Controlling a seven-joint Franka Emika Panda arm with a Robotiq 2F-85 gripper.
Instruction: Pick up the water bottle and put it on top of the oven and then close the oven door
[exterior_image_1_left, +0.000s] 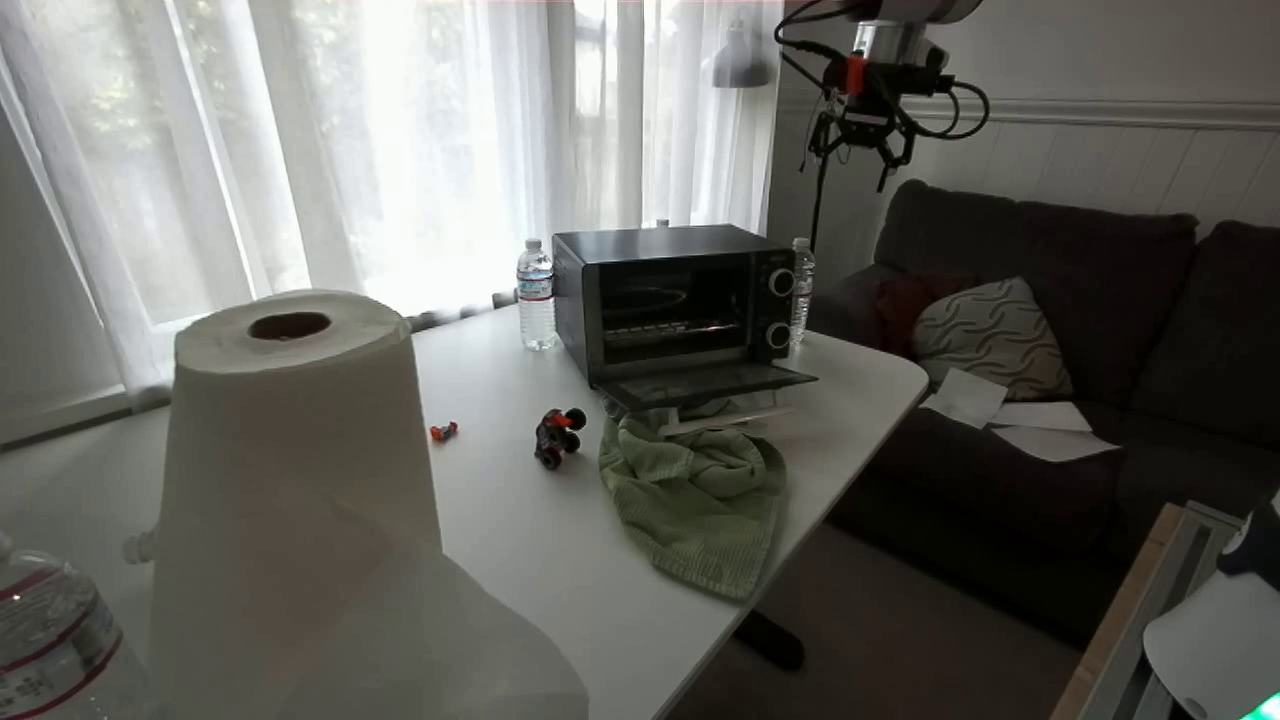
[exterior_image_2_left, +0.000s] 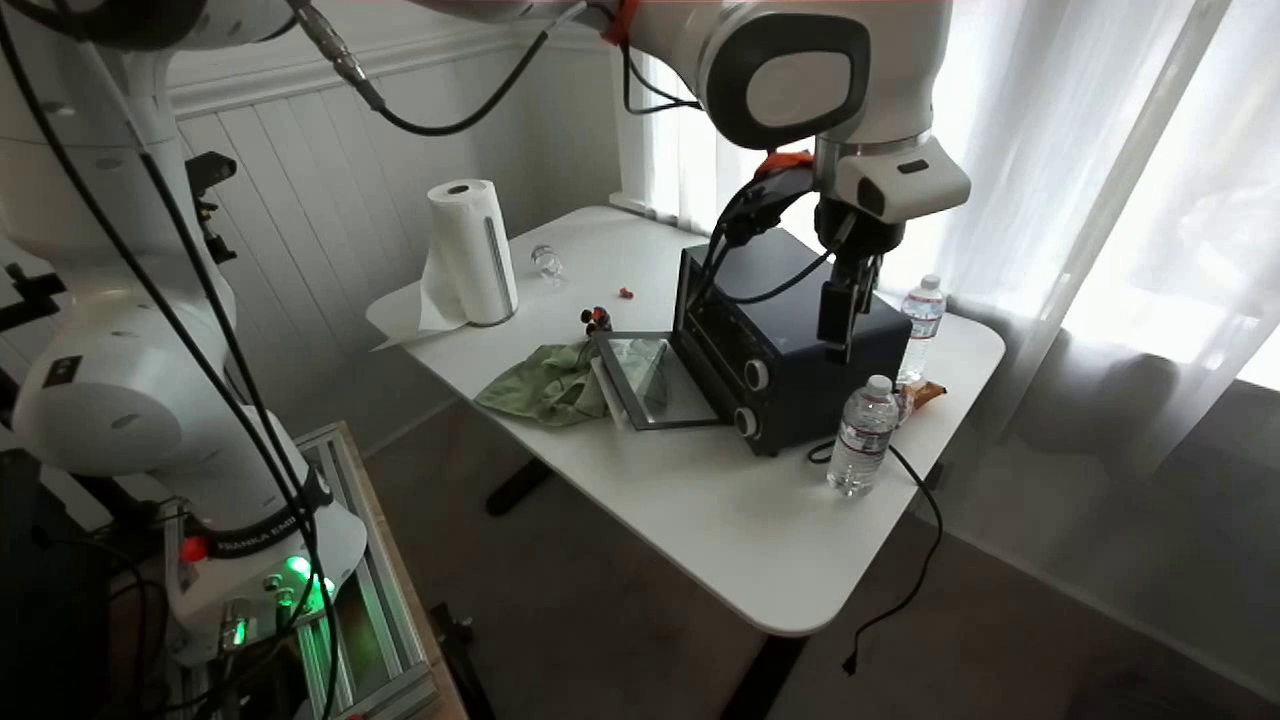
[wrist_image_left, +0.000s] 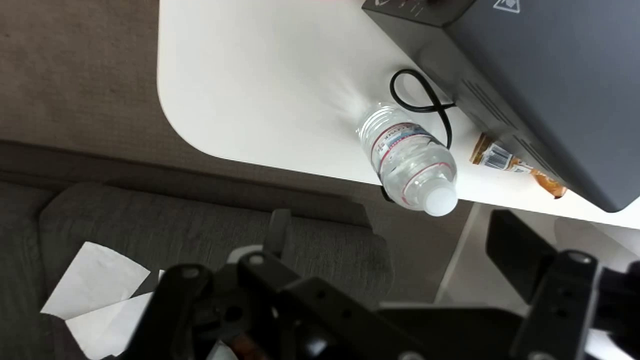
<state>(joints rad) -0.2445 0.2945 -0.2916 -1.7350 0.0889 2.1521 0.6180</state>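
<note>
The dark grey oven (exterior_image_1_left: 660, 243) stands on the table and also shows in an exterior view (exterior_image_2_left: 775, 285) and the wrist view (wrist_image_left: 565, 90). Its glass oven door (exterior_image_1_left: 710, 384) is open and folded down in front, also seen in an exterior view (exterior_image_2_left: 690, 385). A clear water bottle (exterior_image_2_left: 863, 440) stands upright beside the oven's knob side, partly hidden behind the oven in an exterior view (exterior_image_1_left: 802, 290) and whole in the wrist view (wrist_image_left: 407, 155). My gripper (exterior_image_1_left: 852, 160) is open and empty above and apart from this bottle; its fingers are wide apart in the wrist view (wrist_image_left: 390, 232).
Similar bottles stand at the oven's far side (exterior_image_1_left: 536, 300) and behind it (exterior_image_2_left: 918, 330). A power cord (wrist_image_left: 422, 107) and an orange wrapper (wrist_image_left: 515, 162) lie by the oven. A green towel (exterior_image_1_left: 700, 490), toy car (exterior_image_1_left: 556, 438) and paper towel roll (exterior_image_2_left: 472, 255) are on the table.
</note>
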